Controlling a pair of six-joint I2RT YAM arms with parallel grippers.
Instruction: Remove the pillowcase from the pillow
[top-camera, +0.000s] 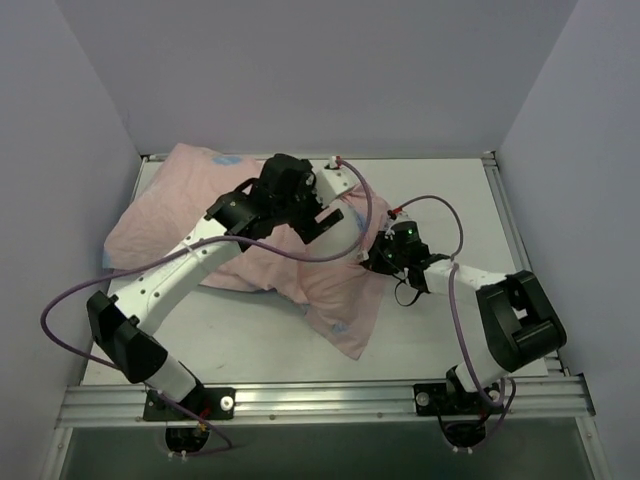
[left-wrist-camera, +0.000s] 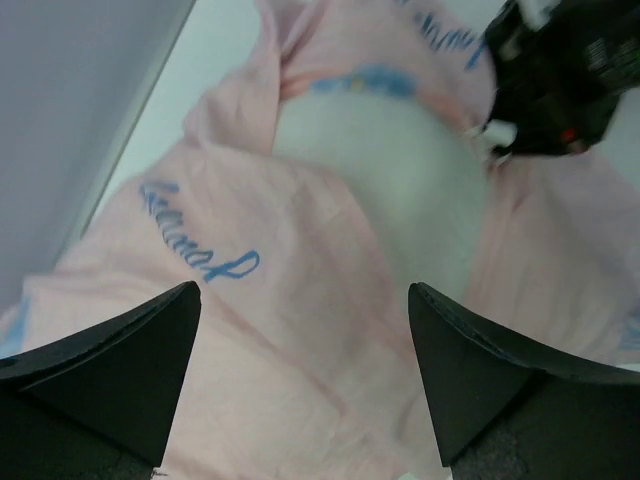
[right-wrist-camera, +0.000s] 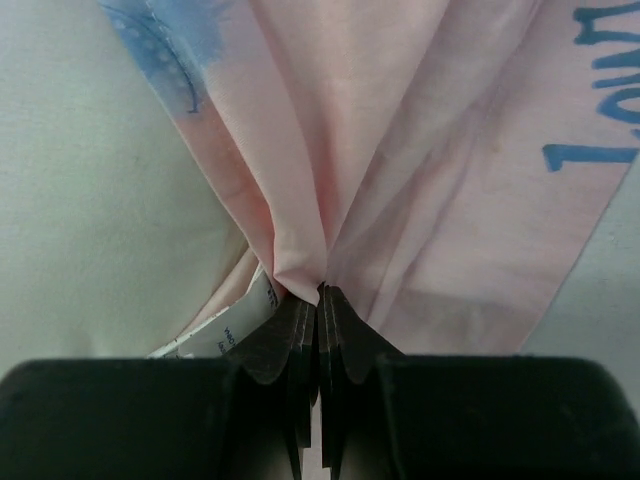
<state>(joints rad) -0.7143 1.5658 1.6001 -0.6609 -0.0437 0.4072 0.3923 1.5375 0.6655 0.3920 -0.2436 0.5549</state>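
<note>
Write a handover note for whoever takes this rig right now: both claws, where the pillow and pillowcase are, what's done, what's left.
Left claw: open, hovering over the pillowcase, holding nothing.
Right claw: shut on a gathered fold of the pink fabric.
Pillow: mostly inside the case, on the table; a white patch shows at the opening.
Done: one grip on the case.
Left: pull the case off, probably with the left claw holding the pillow back.

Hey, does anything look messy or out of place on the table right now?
Nothing damaged. The pillowcase lies crumpled and skewed, bunched into pleats where the right claw pinches it, a white label poking out beside it. The pillow bulges from its opening.
</note>
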